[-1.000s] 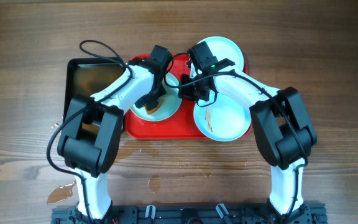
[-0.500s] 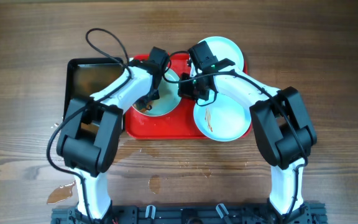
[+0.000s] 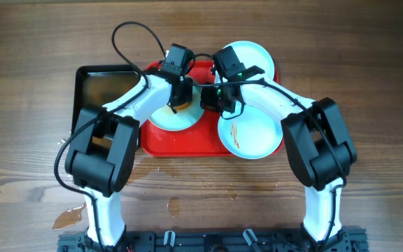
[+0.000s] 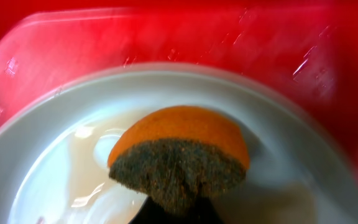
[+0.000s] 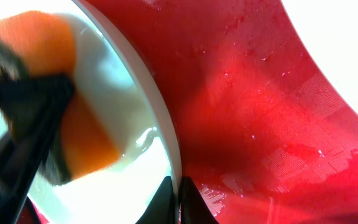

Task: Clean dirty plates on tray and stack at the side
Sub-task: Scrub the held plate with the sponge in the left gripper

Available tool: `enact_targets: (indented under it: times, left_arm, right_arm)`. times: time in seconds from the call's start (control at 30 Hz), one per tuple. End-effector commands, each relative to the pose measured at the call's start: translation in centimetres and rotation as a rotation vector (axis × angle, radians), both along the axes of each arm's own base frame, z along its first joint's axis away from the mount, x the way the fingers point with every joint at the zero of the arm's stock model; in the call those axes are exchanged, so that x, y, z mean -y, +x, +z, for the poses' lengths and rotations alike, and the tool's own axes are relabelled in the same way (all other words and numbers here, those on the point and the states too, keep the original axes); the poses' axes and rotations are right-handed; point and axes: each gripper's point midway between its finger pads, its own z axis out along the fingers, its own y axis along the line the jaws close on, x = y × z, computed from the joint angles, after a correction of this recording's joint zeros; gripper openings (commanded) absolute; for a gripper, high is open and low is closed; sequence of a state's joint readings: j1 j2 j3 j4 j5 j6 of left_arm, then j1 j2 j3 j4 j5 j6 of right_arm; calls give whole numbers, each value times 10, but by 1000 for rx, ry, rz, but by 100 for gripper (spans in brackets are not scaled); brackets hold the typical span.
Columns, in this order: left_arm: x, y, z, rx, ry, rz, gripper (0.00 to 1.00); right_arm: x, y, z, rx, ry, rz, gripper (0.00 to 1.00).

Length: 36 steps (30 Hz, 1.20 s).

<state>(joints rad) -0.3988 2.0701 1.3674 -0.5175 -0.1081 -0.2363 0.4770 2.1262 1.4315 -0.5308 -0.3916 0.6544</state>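
Status from my end: L gripper (image 3: 179, 96) is clamped on the sponge (image 4: 179, 155), orange w/ a dark scour face, and presses it onto the plate (image 3: 161, 120) in the left half of the red tray (image 3: 180, 143). That plate looks wet and glossy in the L wrist view. R gripper (image 5: 179, 186) is nipped onto the same plate's right rim, one fingertip each side of the edge. Tray sits mid-table, nearer the far edge. Second plate (image 3: 257, 136) lies at the tray's near right corner, overhanging the rim, w/ an orange-brown smear (image 3: 235, 133) left of centre. Third plate (image 3: 254, 56) overhangs the far right corner. Black tray (image 3: 103, 87) touches the red one's left edge. Puddle (image 3: 68, 218) near the table's near left corner.
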Motion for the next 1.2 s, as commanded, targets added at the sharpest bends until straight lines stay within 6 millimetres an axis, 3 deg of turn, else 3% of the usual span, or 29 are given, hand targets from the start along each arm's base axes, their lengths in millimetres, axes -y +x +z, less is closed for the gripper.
enact_targets:
  times: [0.0,0.1,0.2,0.4,0.47,0.57,0.7,0.8,0.83,0.93,0.97,1.07,1.17]
  left_arm:
    - [-30,-56,-44,-239,112,21,4]
    - [-49,-75,-45,-319,89,321,4]
    - [-50,-71,-45,-301,62,414,4]
    - [-32,-2,-33,-28,-38,335,4]
    - [-40,4,-30,9,4,352,4]
    - [-52,-19,-36,-73,75,361,4]
    - [-69,-87,-42,-346,174,383,4]
    - [-70,-108,-40,-434,189,380,4]
    - [-70,-106,-41,-426,183,382,4]
    - [-62,-69,-44,-293,101,396,4]
    - [-57,-45,-43,-205,49,398,4]
    - [-46,3,-33,-28,-53,400,4]
    - [-46,3,-32,-28,-54,400,4]
  right_arm:
    - [-10,-1,-3,-7,25,20,4]
    - [-10,-1,-3,-8,25,20,4]
    - [-10,-1,-3,-9,25,20,5]
    - [-10,-1,-3,-9,28,21,4]
    - [-10,-1,-3,-8,25,19,4]
    - [-10,-1,-3,-7,25,19,4]
    - [-10,-1,-3,-8,25,20,5]
    - [-10,-1,-3,-8,25,20,4]
    - [-10,-1,-3,-7,26,20,4]
    - [-10,-1,-3,-8,25,20,4]
    - [-10,-1,-3,-8,25,19,5]
    - [-10,-1,-3,-7,25,19,4]
    - [-9,0,-3,-6,22,18,5]
